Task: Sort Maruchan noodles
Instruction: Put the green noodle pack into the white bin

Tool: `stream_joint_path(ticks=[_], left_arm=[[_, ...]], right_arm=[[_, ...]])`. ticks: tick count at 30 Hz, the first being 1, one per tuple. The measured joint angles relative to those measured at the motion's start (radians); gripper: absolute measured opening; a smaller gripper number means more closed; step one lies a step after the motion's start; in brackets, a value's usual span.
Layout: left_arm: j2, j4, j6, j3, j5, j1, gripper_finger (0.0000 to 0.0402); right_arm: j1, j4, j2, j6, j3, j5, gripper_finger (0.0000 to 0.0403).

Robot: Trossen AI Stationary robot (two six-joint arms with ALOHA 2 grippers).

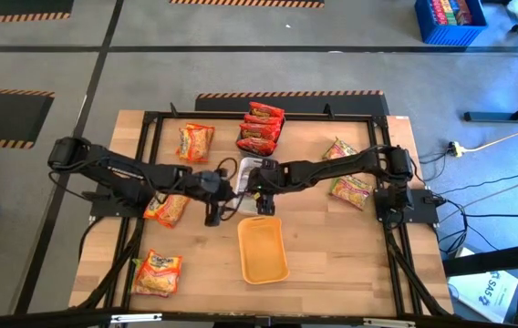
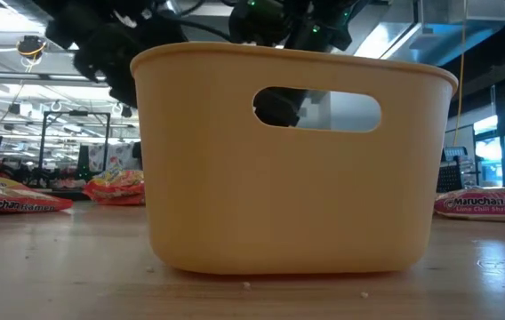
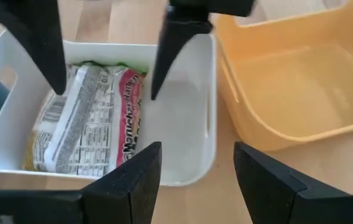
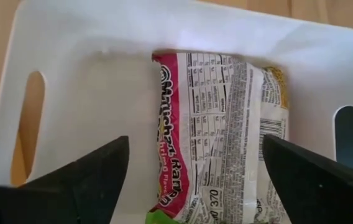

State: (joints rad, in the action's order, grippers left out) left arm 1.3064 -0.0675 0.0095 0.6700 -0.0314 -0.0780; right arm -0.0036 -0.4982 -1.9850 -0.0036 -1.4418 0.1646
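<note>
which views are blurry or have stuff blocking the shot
Low view: the yellow bin fills the middle of the frame, partly hiding the arms. Right wrist view: the open right gripper fingers loom soft-edged over the packet in the white bin. High view: unobstructed.

Both wrists apparently over white tray (image 4: 89,93)

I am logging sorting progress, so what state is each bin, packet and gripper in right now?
White bin: holds one packet.
Packet in white bin: lying flat, label side down, released.
Yellow bin: empty.
Right gripper: open above the white bin.
Left gripper: open, empty.
Red packets: lined up, sorted.
</note>
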Motion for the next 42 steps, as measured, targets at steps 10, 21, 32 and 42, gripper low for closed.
stream_joint_path(ticks=[10, 21, 32, 42], left_arm=[[0.062, 0.025, 0.124, 0.006, -0.161, -0.055, 0.0194], [0.229, -0.023, 0.160, 0.102, -0.100, -0.046, 0.0194], [0.344, -0.089, 0.146, 0.179, -0.089, -0.046, 0.0157], [0.344, -0.083, 0.153, 0.178, -0.090, -0.059, 0.0055]], right_arm=[[0.003, 0.002, -0.029, 0.005, 0.001, 0.000, 0.0347], [0.003, 0.036, -0.045, 0.026, 0.000, 0.000, 0.0347], [0.003, 0.036, -0.051, 0.024, 0.000, 0.001, 0.0347], [0.026, 0.044, -0.066, -0.027, 0.000, 0.003, 0.0347]])
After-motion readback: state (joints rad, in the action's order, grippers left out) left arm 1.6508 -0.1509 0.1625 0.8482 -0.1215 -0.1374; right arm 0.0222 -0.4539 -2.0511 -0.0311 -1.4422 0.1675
